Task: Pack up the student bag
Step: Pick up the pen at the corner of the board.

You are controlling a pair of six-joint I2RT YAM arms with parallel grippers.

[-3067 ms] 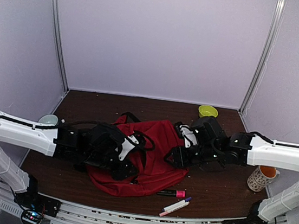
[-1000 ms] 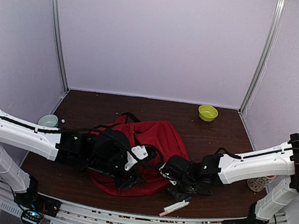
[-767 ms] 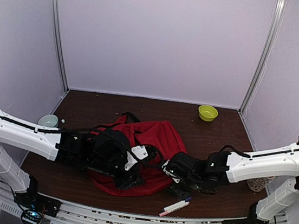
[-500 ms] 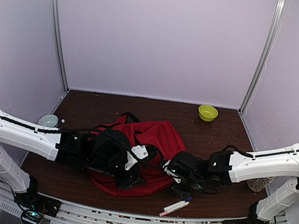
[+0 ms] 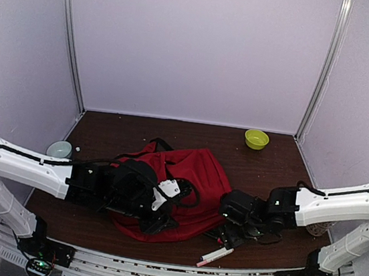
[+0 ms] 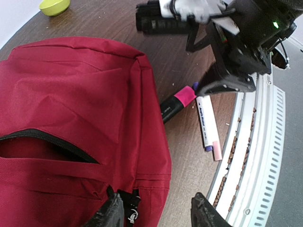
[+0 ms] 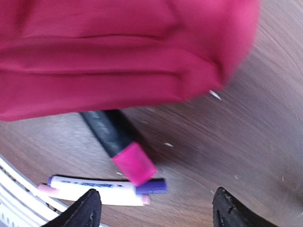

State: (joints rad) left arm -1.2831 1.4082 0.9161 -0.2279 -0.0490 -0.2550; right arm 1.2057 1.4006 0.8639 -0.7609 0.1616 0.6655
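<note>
The student bag [image 5: 200,177] lies on the table [image 5: 118,133], yellow bowl [image 5: 256,139] beyond.

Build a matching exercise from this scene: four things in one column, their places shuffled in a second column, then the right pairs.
Things
1. dark-red fabric backpack
2. black marker with a pink cap
3. white marker with a purple cap
4. small yellow-green bowl

Places
A. far right corner of the table
B. black end tucked under the backpack's edge
C. fully in the open, by the table's near edge
D. middle of the table, a zip pocket gaping

Pairs: 1-D, 2-B, 3-C, 4-A
</note>
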